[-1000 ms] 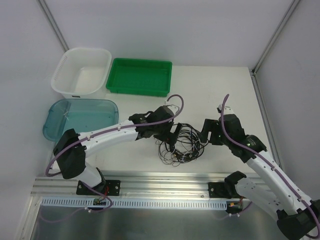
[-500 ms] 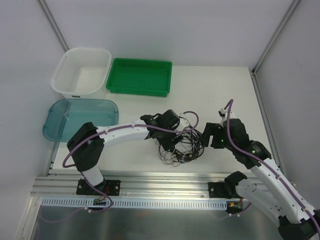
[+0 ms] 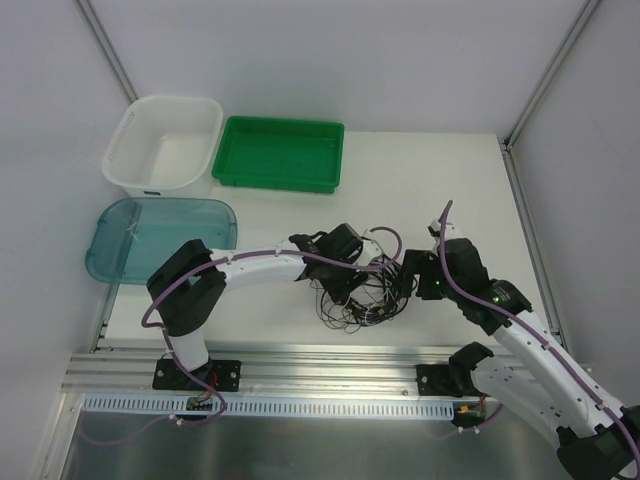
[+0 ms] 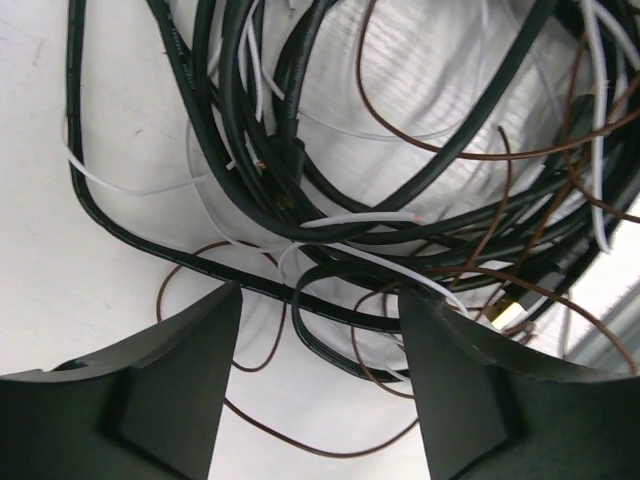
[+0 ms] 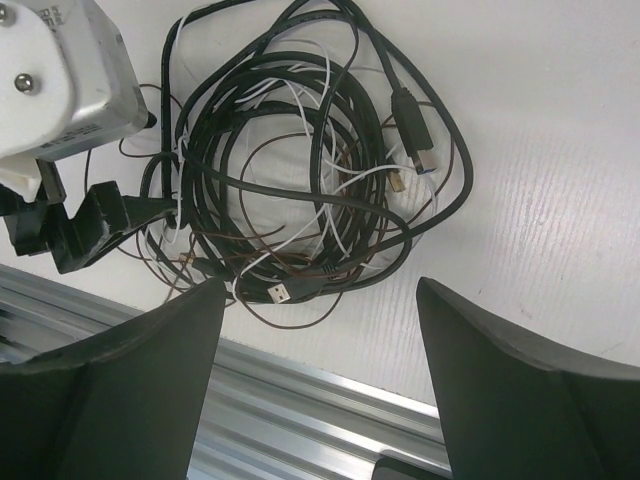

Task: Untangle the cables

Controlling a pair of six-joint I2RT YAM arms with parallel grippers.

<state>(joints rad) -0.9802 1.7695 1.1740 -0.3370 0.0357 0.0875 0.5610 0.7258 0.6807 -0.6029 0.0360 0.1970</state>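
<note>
Tubs sit at the far left of the table [image 3: 450, 190]: a clear blue tub [image 3: 108, 250], a white basket [image 3: 128, 160] behind it, and a green tray [image 3: 275, 181] beside that. Right of them, the left arm [image 3: 250, 268] reaches across to the cables [image 3: 362, 292], which lie in one tangled heap near the table's front edge, between the two arms. The left gripper [image 3: 347, 284] is down at the heap's left side with its jaws apart. Its wrist view shows black loops [image 4: 290, 160], the white cord [image 4: 350, 218] and the brownish wire [image 4: 470, 157] spread just beyond its two fingers [image 4: 150, 400], with a few strands crossing the gap and none pinched. The right gripper [image 3: 403, 278] stands at the heap's right side, jaws also wide apart and closed on nothing. From its wrist the whole tangle lies ahead of the fingertips, a USB plug [image 5: 412, 118] near the far right of the coil
</note>
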